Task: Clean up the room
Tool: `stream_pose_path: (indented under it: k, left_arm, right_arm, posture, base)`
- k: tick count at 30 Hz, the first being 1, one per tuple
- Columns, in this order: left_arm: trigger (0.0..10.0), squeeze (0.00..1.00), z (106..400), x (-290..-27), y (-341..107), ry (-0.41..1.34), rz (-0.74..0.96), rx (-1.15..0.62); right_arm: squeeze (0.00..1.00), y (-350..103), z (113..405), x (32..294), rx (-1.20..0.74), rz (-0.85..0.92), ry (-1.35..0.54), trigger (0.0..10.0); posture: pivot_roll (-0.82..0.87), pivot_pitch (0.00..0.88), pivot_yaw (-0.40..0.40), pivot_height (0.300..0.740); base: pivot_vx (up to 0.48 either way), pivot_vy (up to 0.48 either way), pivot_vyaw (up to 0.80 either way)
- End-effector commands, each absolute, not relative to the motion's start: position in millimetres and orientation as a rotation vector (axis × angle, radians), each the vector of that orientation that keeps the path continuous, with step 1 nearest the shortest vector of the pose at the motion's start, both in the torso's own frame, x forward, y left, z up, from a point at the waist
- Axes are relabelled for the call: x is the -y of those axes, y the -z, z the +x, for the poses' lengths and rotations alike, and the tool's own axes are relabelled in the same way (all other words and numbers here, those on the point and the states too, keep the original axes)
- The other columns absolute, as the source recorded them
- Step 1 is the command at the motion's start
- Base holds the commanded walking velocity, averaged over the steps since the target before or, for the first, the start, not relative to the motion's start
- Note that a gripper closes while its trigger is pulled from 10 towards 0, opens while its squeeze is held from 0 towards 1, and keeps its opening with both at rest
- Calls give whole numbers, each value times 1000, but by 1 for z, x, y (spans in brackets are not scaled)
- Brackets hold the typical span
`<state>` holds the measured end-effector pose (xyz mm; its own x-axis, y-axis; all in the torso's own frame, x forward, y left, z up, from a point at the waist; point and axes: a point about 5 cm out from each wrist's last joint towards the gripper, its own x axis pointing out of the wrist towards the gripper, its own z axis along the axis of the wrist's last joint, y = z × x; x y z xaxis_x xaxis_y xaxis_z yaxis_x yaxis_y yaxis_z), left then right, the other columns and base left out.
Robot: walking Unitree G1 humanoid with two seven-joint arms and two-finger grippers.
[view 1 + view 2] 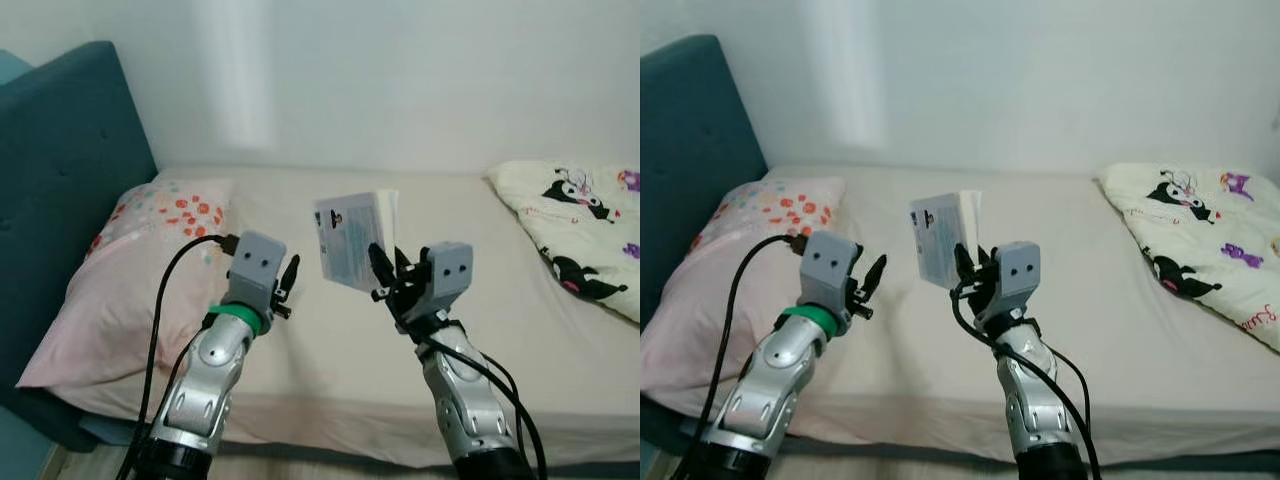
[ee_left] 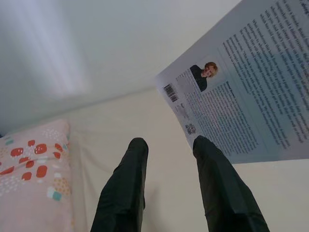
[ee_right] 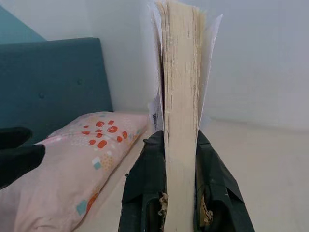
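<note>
A paperback book with a pale blue back cover is held upright above the bed, and my right gripper is shut on its lower edge. In the right wrist view its yellowed page block stands clamped between the two black fingers. My left gripper hovers beside the book, to its left, open and holding nothing. The left wrist view looks past its spread fingers at the book's back cover with a barcode and small portrait.
A beige mattress runs along a white wall. A pink pillow with red and orange flowers lies at the left against a teal headboard. A cream blanket with cartoon prints is bunched at the right.
</note>
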<state>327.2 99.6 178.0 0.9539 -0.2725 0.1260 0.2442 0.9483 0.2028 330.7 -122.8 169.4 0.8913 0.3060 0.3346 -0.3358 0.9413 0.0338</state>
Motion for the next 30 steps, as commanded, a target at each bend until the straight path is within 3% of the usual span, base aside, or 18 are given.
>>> stream_pose_path:
  k: [1,4,30]
  left_arm:
    - [10000,0,325,-99,-175,268,183,150]
    - [10000,0,325,-99,-174,271,180,147]
    - [10000,0,326,-98,-172,272,158,125]
  right_arm:
    - [0,-176,329,123,376,102,-333,10000]
    - [0,-176,329,123,376,102,-333,10000]
    - [0,-169,326,116,353,94,-363,10000]
  posture:
    - [-86,10,95,740]
    - [-86,10,95,740]
    - [-93,17,95,740]
  base:
    - [0,-480,0]
    - [0,-407,0]
    - [0,0,0]
